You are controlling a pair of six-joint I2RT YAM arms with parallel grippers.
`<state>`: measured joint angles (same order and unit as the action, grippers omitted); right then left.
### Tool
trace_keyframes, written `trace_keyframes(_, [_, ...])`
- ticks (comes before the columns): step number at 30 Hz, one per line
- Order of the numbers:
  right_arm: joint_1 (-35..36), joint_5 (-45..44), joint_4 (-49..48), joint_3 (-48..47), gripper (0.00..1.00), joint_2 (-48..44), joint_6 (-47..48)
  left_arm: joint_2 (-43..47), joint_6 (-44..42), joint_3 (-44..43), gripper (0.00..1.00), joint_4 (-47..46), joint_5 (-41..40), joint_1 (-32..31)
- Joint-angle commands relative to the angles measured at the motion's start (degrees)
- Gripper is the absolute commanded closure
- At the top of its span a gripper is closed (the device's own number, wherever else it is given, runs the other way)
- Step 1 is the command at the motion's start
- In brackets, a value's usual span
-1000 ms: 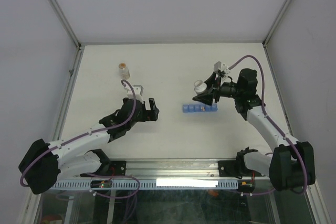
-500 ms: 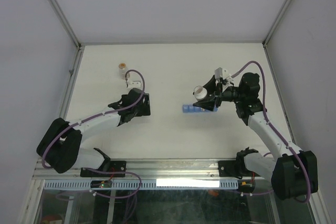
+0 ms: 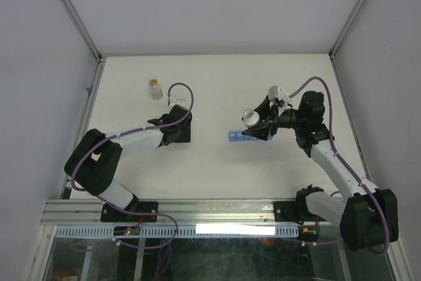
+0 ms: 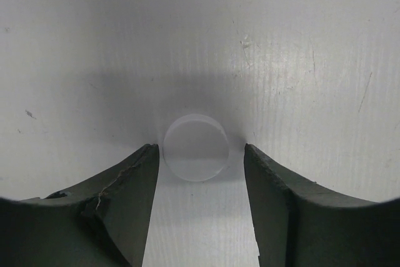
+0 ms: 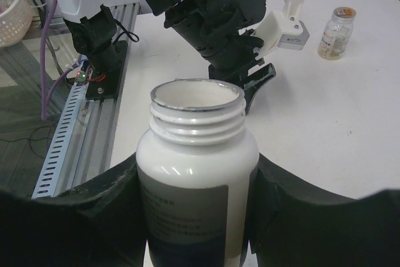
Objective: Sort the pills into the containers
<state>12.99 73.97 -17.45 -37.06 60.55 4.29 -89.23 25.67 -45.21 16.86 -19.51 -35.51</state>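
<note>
Containers (image 3: 248,136), a short blue strip of joined square compartments, lie flat on the white table (image 3: 217,77) right of its middle, seen only from the top camera. High above the strip's middle hangs a white bottle (image 3: 250,118), tilted with its mouth toward the left. The right gripper (image 3: 260,127) is clamped on it. The right wrist camera shows what the overhead view cannot: a finger pressed against each side of the bottle's body, the cap off, bare screw threads around an open neck, and a dark band on the label. Whether anything is inside cannot be told, and the strip itself is hidden below the bottle in that view. Well apart to the left, the left gripper (image 3: 179,133) points down at the table. From above its fingers are hidden under the wrist, but the left wrist camera shows them set apart around a round white cap (image 4: 195,147) lying flat, one finger at the cap's edge and the other with a sliver of table between, so nothing is gripped. Near the far left of the table stands a small clear bottle (image 3: 154,89) with tan contents, upright and alone.
</note>
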Motion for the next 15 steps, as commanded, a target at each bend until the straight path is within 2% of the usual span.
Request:
trace_keyframes(1, [0.10, 0.77, -0.71, -2.39, 0.98, -0.29, 0.98, -0.44, -0.90, -2.23, 0.43, 2.06, -0.49, 0.60])
trace_keyframes(10, [-0.49, 0.98, 0.11, -2.74, 0.98, -0.26, 1.29, -2.83, -0.89, -4.07, 0.56, 3.51, 0.20, 0.53])
trace_keyframes(15, [-0.60, 1.35, 0.54, -2.83, 0.98, -0.18, 1.52, -2.22, -1.02, -4.17, 0.71, 3.99, 0.59, 0.53])
